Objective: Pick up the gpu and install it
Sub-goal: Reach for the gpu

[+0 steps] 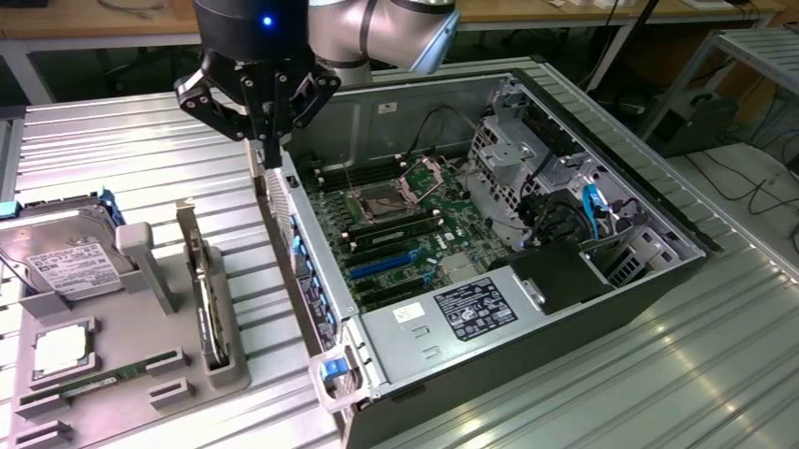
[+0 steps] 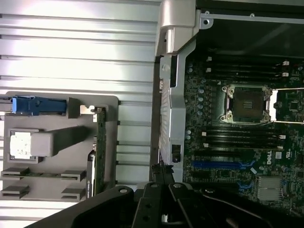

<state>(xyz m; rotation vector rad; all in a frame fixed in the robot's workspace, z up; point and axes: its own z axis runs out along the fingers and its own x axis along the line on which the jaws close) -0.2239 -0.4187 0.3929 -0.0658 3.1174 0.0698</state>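
Observation:
The gpu (image 1: 204,295) stands on edge in a slot of the grey holder (image 1: 150,323) at the exterior view's left, with its silver bracket along the top. In the wrist view the gpu (image 2: 99,147) appears as a thin green strip. My gripper (image 1: 269,157) hangs over the rear wall of the open computer case (image 1: 624,201), off to the exterior view's right of the gpu and well above it. Its fingertips are together with nothing between them. In the wrist view the gripper (image 2: 161,172) sits over the case's rear edge.
The motherboard (image 1: 399,224) lies bare inside the case, with blue expansion slots (image 1: 381,265) and an open CPU socket (image 2: 247,102). The holder also carries a silver hard drive (image 1: 63,262), a CPU (image 1: 59,348) and a RAM stick (image 1: 107,382). Ribbed metal table (image 1: 699,374) all round.

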